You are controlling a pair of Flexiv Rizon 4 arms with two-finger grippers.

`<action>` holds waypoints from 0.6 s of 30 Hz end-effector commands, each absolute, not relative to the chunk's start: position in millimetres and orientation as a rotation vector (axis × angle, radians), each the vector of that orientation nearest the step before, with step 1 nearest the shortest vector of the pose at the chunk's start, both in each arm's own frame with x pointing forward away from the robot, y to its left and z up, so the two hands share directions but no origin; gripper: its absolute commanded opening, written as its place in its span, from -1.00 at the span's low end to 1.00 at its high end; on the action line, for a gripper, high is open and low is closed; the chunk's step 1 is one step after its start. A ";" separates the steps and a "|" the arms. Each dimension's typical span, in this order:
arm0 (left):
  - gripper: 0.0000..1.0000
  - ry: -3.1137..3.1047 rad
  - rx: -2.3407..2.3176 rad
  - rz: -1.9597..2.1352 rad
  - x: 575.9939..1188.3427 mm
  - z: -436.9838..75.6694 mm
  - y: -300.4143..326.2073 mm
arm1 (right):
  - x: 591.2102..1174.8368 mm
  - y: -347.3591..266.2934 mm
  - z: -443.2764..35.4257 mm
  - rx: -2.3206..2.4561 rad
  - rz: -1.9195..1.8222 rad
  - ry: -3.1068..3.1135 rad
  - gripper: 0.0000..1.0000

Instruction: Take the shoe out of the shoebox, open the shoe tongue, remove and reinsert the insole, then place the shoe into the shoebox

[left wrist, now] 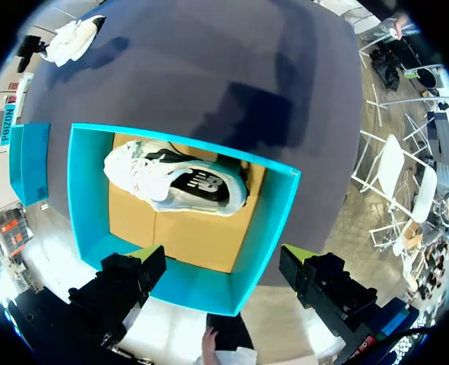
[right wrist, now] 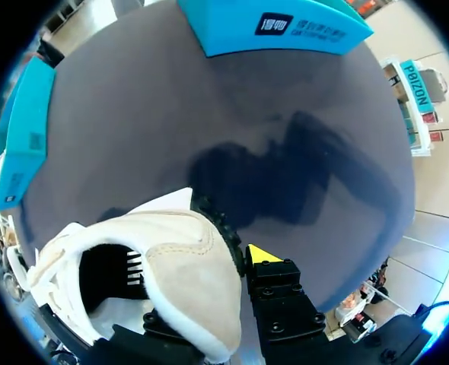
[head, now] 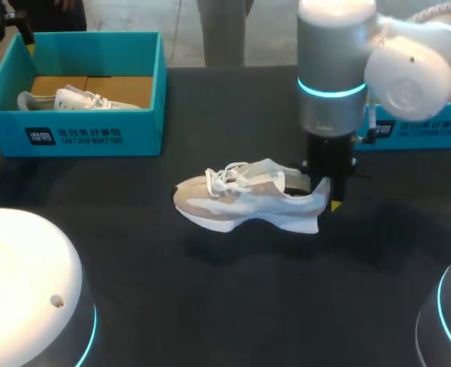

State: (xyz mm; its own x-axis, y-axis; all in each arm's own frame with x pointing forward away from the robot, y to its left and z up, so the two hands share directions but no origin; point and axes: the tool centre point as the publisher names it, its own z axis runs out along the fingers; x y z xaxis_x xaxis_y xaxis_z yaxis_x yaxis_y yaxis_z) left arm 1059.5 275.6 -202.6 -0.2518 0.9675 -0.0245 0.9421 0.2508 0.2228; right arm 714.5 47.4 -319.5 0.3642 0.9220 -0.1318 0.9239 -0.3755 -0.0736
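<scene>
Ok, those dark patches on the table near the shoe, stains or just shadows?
Shadows, most likely: head view, a soft dark patch on the table under the shoe held by the right gripper; right wrist view, a darker arm-shaped blot ahead of that gripper; left wrist view, a similar blot beyond the shoebox.

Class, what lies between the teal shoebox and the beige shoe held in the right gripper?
Nothing. The head view shows only bare black table between the shoebox and the beige shoe.
</scene>
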 end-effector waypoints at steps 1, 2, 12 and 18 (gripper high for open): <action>1.00 2.357 1.817 0.246 1059.2 -202.2 275.4 | 714.6 48.1 -341.1 2.573 -0.215 1.752 -1.00; 1.00 2.357 1.817 0.246 1059.2 -202.2 275.4 | 715.5 49.4 -344.4 2.560 -0.217 1.752 -1.00; 1.00 2.357 1.817 0.246 1059.2 -202.2 275.4 | 718.0 58.1 -371.8 2.537 -0.265 1.758 -1.00; 1.00 2.357 1.817 0.246 1059.2 -202.2 275.4 | 718.1 63.6 -387.0 2.523 -0.311 1.744 -1.00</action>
State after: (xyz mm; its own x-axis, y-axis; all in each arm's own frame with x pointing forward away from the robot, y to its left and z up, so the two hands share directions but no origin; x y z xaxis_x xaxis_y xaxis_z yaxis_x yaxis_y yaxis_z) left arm 1059.6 275.4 -202.6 -0.2516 0.9675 -0.0245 0.9421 0.2506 0.2228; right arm 713.8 53.4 -378.1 0.3416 0.9239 -0.1726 0.9327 -0.3558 -0.0585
